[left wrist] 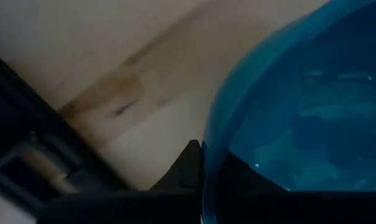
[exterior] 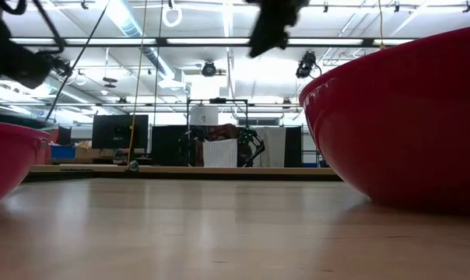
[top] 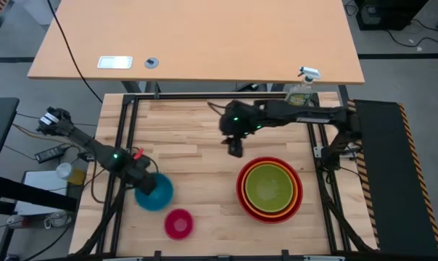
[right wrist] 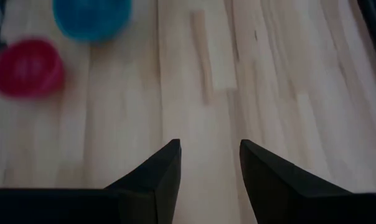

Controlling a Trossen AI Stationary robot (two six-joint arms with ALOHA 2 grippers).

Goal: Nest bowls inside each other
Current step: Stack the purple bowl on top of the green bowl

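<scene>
A blue bowl [top: 157,193] is at the table's near left, with my left gripper [top: 142,181] shut on its left rim. A small pink-red bowl [top: 178,223] sits on the wood just nearer the front edge. To the right stands a large red bowl [top: 270,190] with a yellow-orange bowl and a green bowl [top: 268,186] nested in it. My right gripper [top: 236,149] hangs open above the middle of the table, left of the stack, with nothing between its fingers [right wrist: 169,155]. My left gripper holds the blue bowl by its rim [left wrist: 208,134] on the side toward the table's left edge. One finger [left wrist: 187,165] is outside the wall and the other is inside the bowl. The fingers come from above, pointing down. Whether the bowl is clear of the table, I cannot tell.
A black metal frame [top: 125,138] runs along the table's edges. A spray bottle [top: 302,87] stands at the far right corner. Bare wood lies between the blue bowl and the stack. In the low view the large red bowl [exterior: 406,117] fills the right side.
</scene>
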